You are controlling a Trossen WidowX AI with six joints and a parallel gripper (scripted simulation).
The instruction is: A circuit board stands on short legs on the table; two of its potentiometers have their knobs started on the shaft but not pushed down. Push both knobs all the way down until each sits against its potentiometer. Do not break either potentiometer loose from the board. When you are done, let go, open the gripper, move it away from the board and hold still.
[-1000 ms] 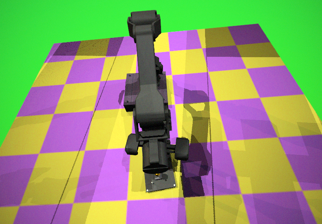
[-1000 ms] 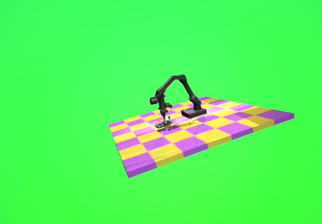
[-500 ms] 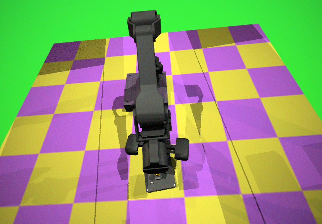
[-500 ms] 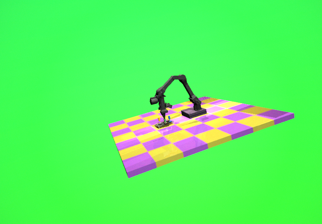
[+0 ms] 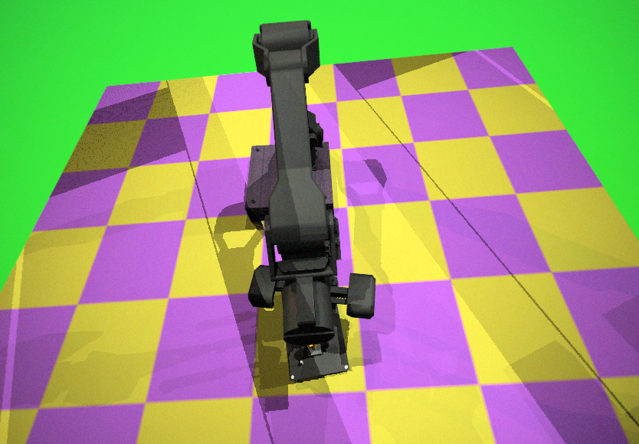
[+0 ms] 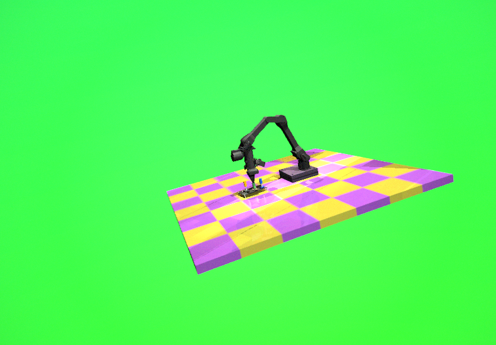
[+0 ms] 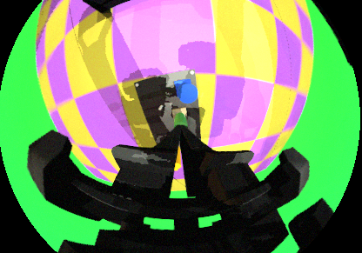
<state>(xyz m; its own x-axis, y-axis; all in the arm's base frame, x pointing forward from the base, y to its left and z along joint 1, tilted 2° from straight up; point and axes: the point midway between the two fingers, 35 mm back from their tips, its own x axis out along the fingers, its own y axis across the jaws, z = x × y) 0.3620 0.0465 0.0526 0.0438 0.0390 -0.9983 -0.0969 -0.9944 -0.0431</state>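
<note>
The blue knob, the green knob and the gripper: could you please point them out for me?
blue knob [image 6: 260, 181] [image 7: 188, 94]: exterior, wrist; its top
green knob [image 6: 254, 185] [image 7: 180, 120]: exterior, wrist; its side
gripper [image 6: 253, 182] [image 7: 180, 128]: exterior, wrist; its fingertips

"What do I look like?"
"Charcoal all over: my arm [image 5: 291, 129] [image 6: 258, 129] is smooth and angular."
"And my base [image 5: 255, 171] [image 6: 286, 175]?"
"A dark, purplish-tinged block, small screws near its corners."
"My jaws [image 6: 253, 182]?"
"Black, tapering to narrow tips."
</note>
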